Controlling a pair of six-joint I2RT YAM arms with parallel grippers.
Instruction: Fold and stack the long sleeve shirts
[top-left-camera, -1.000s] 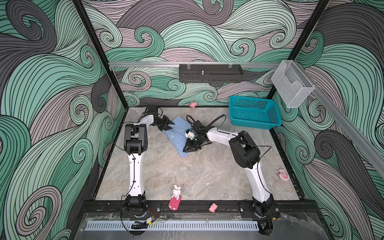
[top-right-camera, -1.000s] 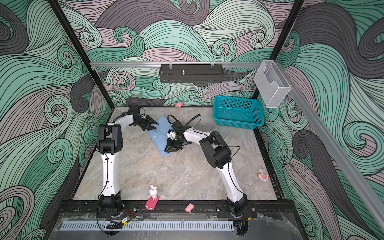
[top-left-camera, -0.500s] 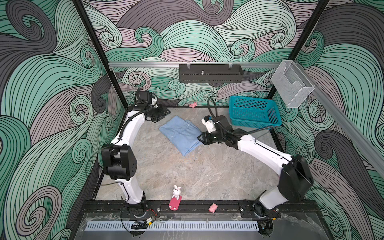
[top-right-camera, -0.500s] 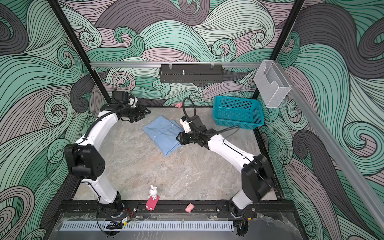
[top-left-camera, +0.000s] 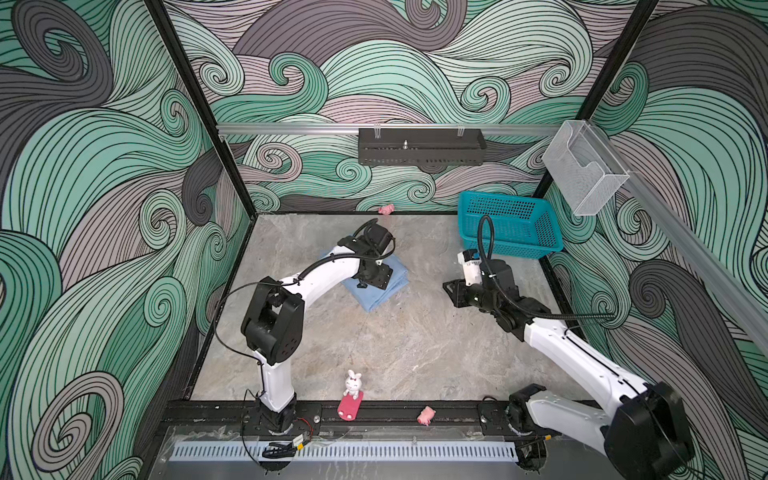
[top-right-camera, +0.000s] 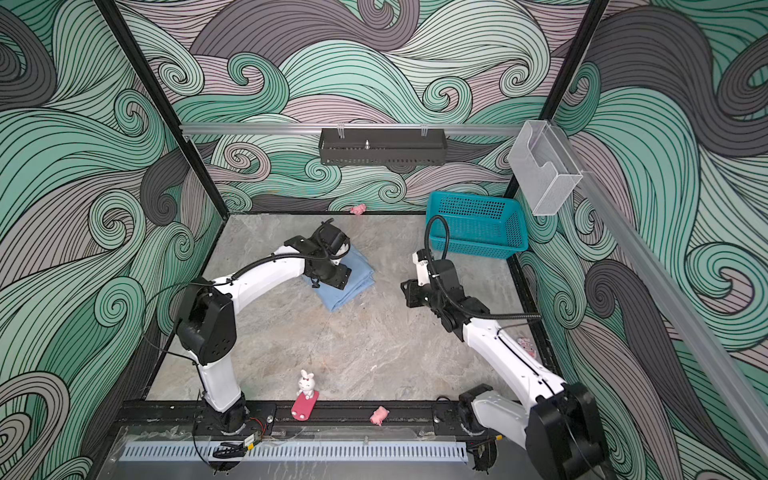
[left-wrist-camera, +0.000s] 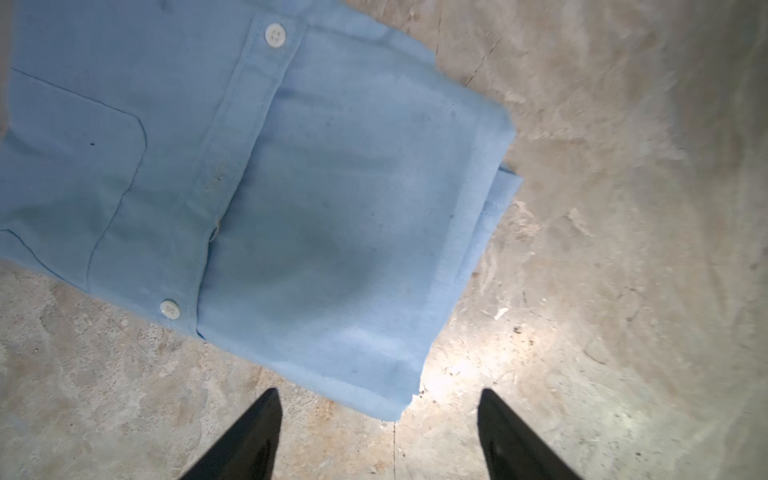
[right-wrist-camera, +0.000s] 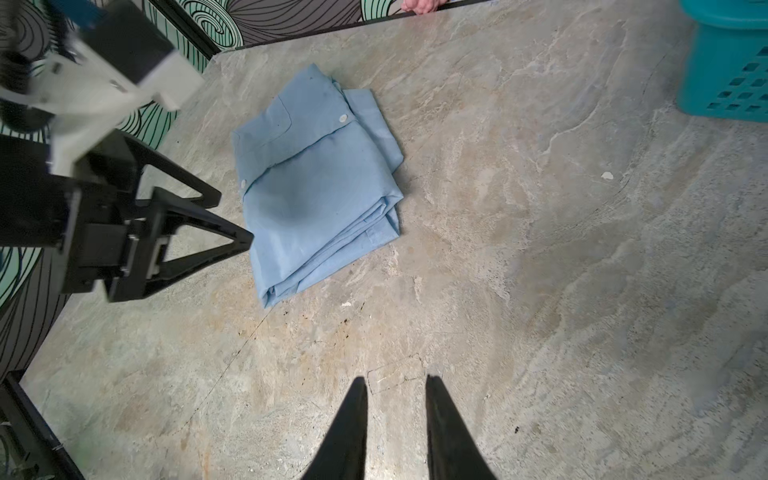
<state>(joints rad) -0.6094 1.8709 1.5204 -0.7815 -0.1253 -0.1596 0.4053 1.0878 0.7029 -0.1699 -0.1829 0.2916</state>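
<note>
Wave-patterned walls (top-left-camera: 104, 174) close in the grey marbled tabletop (top-left-camera: 374, 345). I see my left gripper (left-wrist-camera: 378, 392) spread wide and empty over the edge of the folded light blue shirt (top-left-camera: 376, 297), which lies flat, well left of the teal basket (top-left-camera: 515, 239). Nearer the basket, my right gripper (right-wrist-camera: 397, 378) is barely parted, holding nothing.

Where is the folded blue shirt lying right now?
In both top views the blue shirt lies folded on the table, left of centre toward the back. The open left gripper is at its edge, and the teal basket is off to its right.
</note>
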